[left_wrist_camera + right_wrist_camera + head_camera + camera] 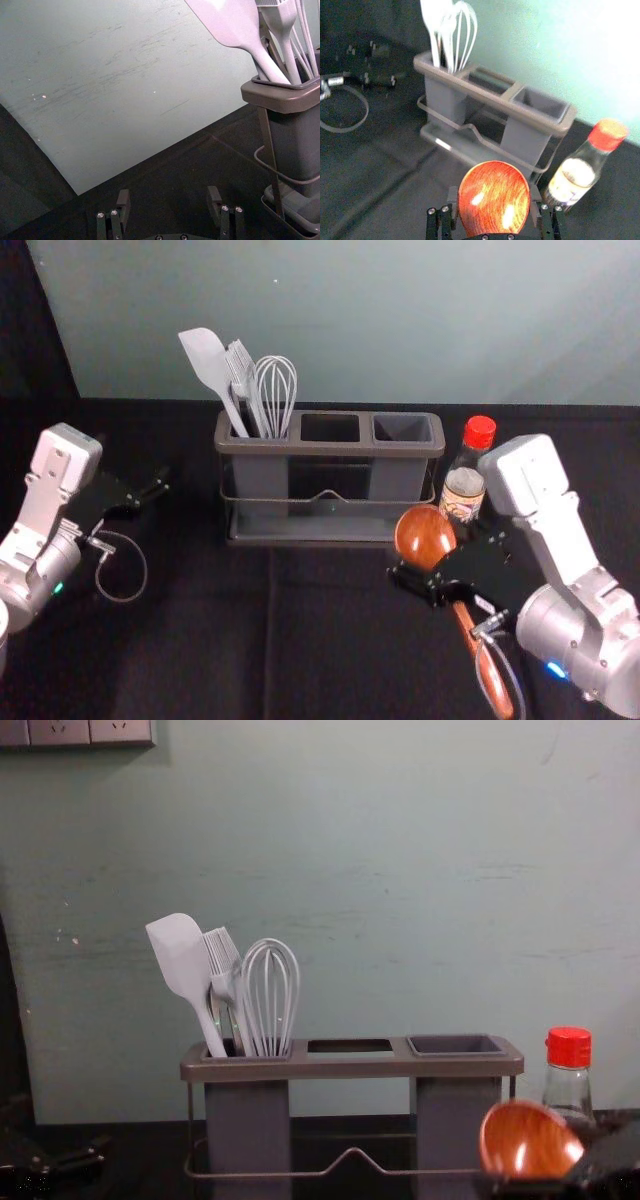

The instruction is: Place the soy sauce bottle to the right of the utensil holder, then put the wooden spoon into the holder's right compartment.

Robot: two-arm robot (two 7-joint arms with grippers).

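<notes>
Right gripper (493,201) is in front of the holder's right end, fingers clamped around the bowl end of the wooden spoon (425,537), one on each side of the bowl. Spoon is up off the tabletop (200,640), bowl high, handle slanting down and back toward the robot. Soy sauce bottle (463,485) stands upright just beside the utensil holder (330,449), on its right, so I'd call step one done and the spoon step in hand. Right compartment (403,428) is empty; spatula (207,360), brush (240,370) and whisk (276,390) sit in the left one. Left gripper (169,196) is parked left of the holder, fingers apart. Next move: lift until the handle end clears the rim, swing the handle toward vertical, center it over the right compartment, then lower and release. Watch the bottle, it's close behind the gripper; a low or wide swing could tip it. Handle could also snag the front wire.
</notes>
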